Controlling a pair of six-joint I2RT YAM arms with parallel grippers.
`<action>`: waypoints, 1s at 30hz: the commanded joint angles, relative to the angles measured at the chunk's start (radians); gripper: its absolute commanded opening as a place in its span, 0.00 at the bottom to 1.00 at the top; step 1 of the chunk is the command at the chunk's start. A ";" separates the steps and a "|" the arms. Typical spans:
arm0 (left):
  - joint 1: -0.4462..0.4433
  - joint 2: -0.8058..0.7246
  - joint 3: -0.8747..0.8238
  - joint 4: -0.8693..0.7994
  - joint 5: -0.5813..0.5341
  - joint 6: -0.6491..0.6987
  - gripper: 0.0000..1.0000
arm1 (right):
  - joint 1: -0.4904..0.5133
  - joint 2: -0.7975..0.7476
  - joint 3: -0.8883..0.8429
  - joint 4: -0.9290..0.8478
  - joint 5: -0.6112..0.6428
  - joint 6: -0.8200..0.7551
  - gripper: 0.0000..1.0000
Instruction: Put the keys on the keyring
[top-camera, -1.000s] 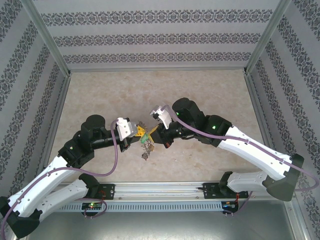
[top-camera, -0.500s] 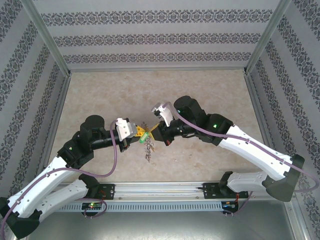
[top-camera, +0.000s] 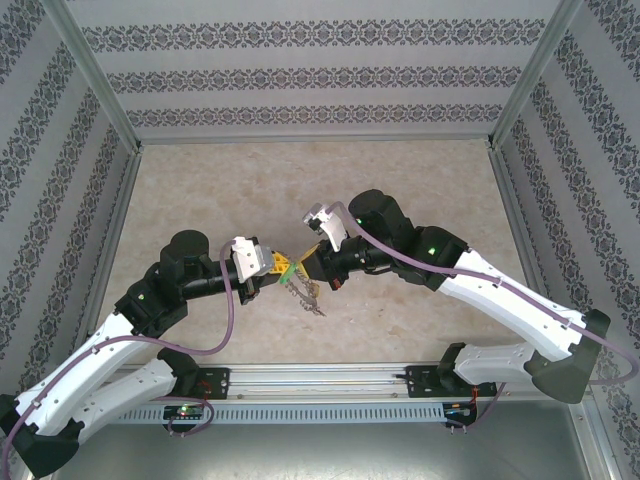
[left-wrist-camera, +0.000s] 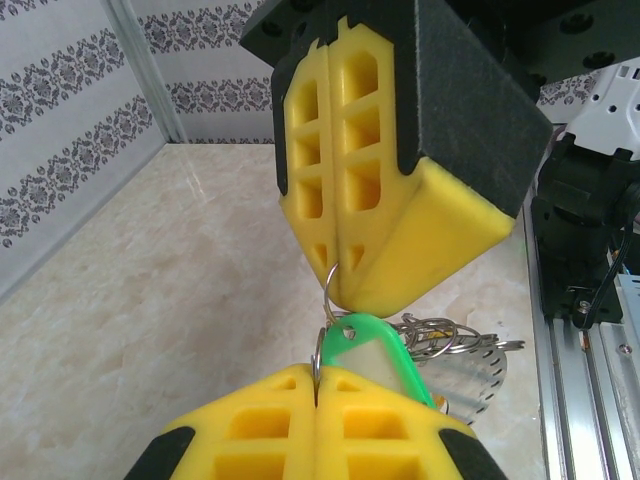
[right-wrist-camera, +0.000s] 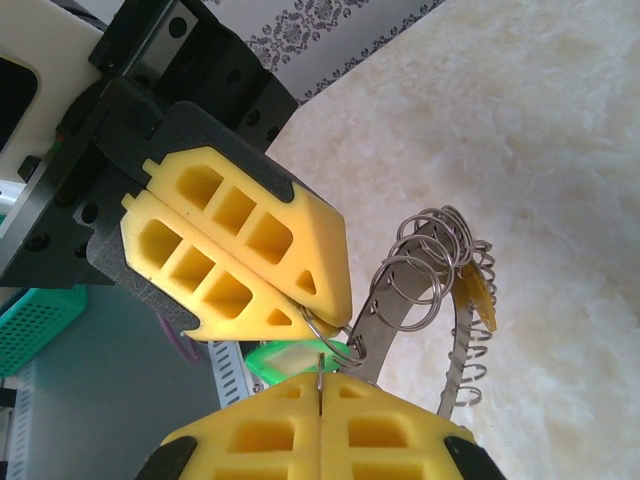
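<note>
- The table (top-camera: 420, 190): we work above its middle, somewhat nearer the near edge than the far one. Both arms reach in from the near corners so their tips meet nose to nose.
- A teal meshed basket (right-wrist-camera: 38, 325) sits beyond the near edge. What it holds we cannot tell.
- The left gripper (left-wrist-camera: 316, 392): its jaws are pressed together, pinching the lower part of a thin wire loop (left-wrist-camera: 328, 292) right beside the green tag. We judge this one should act as the fixed anchor.
- The right gripper (right-wrist-camera: 320, 390): its jaws are likewise together, nipping the top of the same loop. We judge this arm should do the threading, with small turns along the wire's curve and no pulling apart. Two tight pinches this close could bend the wire or let it slip out.
- The keyring (right-wrist-camera: 385, 315): a grey metal band with holes, hanging just below the tips on the right arm's side. Whether its lowest end touches the table we cannot tell. It is the one holder in play, and it carries a cluster of small silvery split rings, a wire coil and the yellow key (right-wrist-camera: 482, 292).
- The green key (left-wrist-camera: 372, 352): it sits between the two tips, strung on the wire loop and touching the left gripper's fingers.
- The wire loop itself bridges the two tips. It seems to pass through the band's end hole, but we cannot be sure.
</note>
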 joint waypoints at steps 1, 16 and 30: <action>-0.007 -0.020 0.016 0.027 0.031 0.020 0.00 | -0.010 0.016 0.031 -0.008 -0.031 0.009 0.00; -0.008 -0.026 0.014 0.024 0.041 0.024 0.00 | -0.031 0.022 0.022 -0.011 -0.034 0.024 0.00; -0.008 -0.028 0.013 0.027 0.060 0.025 0.00 | -0.040 0.027 0.018 -0.013 -0.053 0.025 0.00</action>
